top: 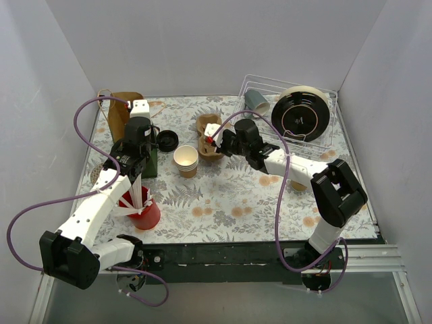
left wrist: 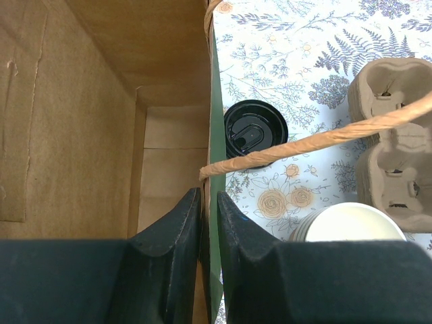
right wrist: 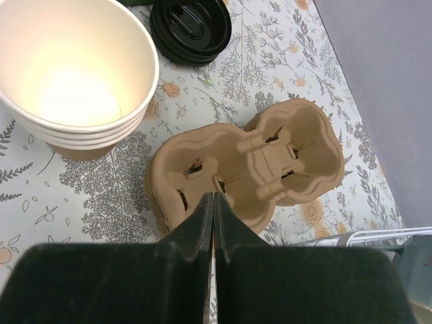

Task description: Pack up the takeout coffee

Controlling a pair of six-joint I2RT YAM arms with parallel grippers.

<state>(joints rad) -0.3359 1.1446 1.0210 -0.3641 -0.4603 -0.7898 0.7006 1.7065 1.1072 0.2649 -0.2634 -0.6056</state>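
**Fingers on the bag and at the carrier, nothing packed yet**

My left fingers [left wrist: 208, 196] stand narrow, pinching the upright wall of the paper bag [left wrist: 81, 135] at the bottom centre of the left wrist view. My right fingers [right wrist: 213, 197] are pressed flat together, their tips at the near edge of the cup carrier [right wrist: 270, 155]. I cannot tell whether any pulp is caught between them.

By size, the flower-printed worktop [top: 229, 202] fills the middle of the overhead view. The bag comes next. It is brown inside and green outside, its inside is bare as far as I can see, and its twisted handle [left wrist: 324, 138] crosses the right half of the frame. Both visible wells of the carrier are empty. The takeout coffee follows. The paper cups [right wrist: 74, 67] sit nested in one stack at the upper left of the right wrist view, white inside, with no lid on top and nothing in the top cup. The black lids [right wrist: 190, 27] lie apart on the worktop, at top centre.

I judge the packing barely begun. Capping the cups, seating them in the carrier and loading the bag all remain.

I can read no brand or label anywhere, and the raised marks on the lids are too small to make out.
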